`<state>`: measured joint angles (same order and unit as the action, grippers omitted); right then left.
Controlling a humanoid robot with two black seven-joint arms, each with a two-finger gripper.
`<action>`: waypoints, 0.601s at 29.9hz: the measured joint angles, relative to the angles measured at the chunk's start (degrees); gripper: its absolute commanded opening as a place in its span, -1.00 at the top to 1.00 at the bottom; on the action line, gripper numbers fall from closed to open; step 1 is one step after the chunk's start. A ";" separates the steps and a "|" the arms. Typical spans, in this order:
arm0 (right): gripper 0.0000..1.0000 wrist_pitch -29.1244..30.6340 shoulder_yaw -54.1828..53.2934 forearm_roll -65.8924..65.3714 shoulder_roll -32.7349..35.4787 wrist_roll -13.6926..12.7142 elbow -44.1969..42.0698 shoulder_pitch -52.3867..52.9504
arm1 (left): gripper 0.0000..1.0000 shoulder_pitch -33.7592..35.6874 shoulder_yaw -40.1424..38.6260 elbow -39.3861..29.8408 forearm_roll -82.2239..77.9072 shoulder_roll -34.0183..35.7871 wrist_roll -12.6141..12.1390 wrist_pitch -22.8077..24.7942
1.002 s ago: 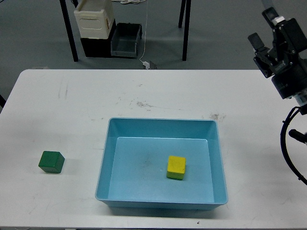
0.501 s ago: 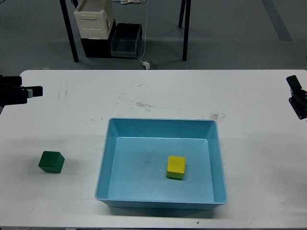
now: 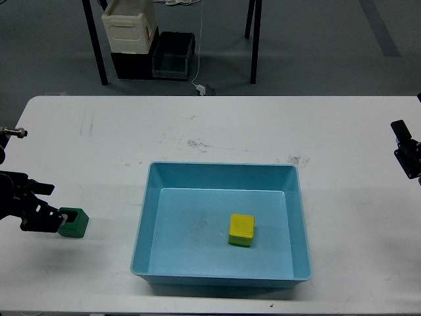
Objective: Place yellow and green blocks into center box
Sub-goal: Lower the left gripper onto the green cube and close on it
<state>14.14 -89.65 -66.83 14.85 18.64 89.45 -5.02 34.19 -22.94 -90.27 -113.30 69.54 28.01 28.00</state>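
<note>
The yellow block [image 3: 241, 228] lies inside the light blue box [image 3: 151, 217] at the table's centre, right of the box's middle. The green block [image 3: 75, 222] sits on the white table, left of the box. My left gripper [image 3: 50, 208] comes in from the left edge, low over the table, with its fingers apart. Its lower finger [image 3: 43, 225] overlaps the green block's left side and the block is not between the fingers. Only a small dark part of my right gripper [image 3: 408, 153] shows at the right edge, well away from both blocks.
The white table [image 3: 217, 125] has scuff marks behind the box. Beyond its far edge are black table legs, a cream bin [image 3: 128, 26] and a dark crate [image 3: 172, 56] on the floor.
My left gripper has come down from the far left of the table to the green block's left side. The right gripper has barely moved at the right edge. Both blocks are unmoved.
</note>
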 measured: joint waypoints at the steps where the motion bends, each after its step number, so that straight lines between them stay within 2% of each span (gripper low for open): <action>1: -1.00 0.00 -0.03 0.01 0.00 0.04 -0.01 -0.16 | -1.00 0.00 0.33 0.19 -0.22 -0.53 0.00 0.00; 8: -1.00 -0.08 -0.08 0.04 0.00 1.48 -0.06 -1.16 | -1.00 0.05 1.89 4.14 -1.85 -3.20 -0.01 0.00; 18: -1.00 -0.09 0.15 0.04 -0.61 1.58 -0.10 -1.59 | -1.00 0.08 2.86 8.48 -2.78 -4.27 -0.01 0.00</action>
<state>14.06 -89.50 -66.79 14.24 20.22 89.34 -6.61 34.28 -20.08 -81.79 -116.09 65.27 28.00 28.00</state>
